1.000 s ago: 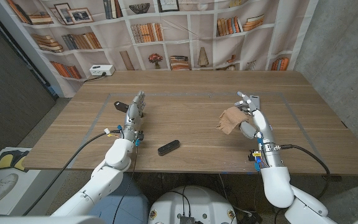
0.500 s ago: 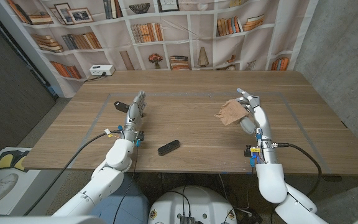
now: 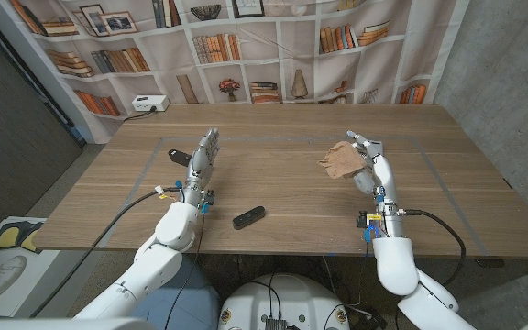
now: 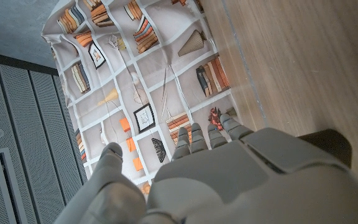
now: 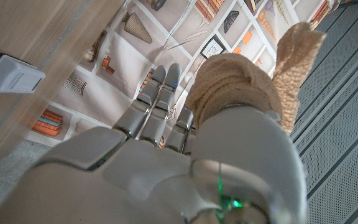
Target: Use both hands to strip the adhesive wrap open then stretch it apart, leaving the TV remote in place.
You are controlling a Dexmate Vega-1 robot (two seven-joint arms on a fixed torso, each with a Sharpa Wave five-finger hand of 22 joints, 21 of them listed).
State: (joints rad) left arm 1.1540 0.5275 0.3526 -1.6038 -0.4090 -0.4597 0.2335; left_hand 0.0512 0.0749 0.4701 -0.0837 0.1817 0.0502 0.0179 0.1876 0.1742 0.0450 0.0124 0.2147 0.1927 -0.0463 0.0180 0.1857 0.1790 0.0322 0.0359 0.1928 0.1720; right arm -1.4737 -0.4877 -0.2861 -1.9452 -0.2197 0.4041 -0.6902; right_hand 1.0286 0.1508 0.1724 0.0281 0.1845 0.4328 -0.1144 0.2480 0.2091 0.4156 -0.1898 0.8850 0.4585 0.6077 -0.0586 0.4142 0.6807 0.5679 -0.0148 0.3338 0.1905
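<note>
A crumpled tan adhesive wrap (image 3: 340, 160) hangs above the right half of the table, gripped by my right hand (image 3: 371, 168). In the right wrist view the wrap (image 5: 236, 79) bunches over the thumb side of that hand (image 5: 166, 158). The black TV remote (image 3: 249, 218) lies on the wood near the front edge, between the two arms and apart from both. My left hand (image 3: 203, 159) stands upright left of centre with its fingers straight and nothing in it; the left wrist view shows its palm side with the fingers reaching out.
A white power strip (image 3: 149, 104) sits at the table's (image 3: 282, 128) back left edge. A bookshelf-print curtain hangs behind the table. Grey tape lines mark a rectangle on the wood.
My right hand has lifted the wrap a little higher. The left hand's fingers have stayed straight and risen slightly. The remote has stayed put.
</note>
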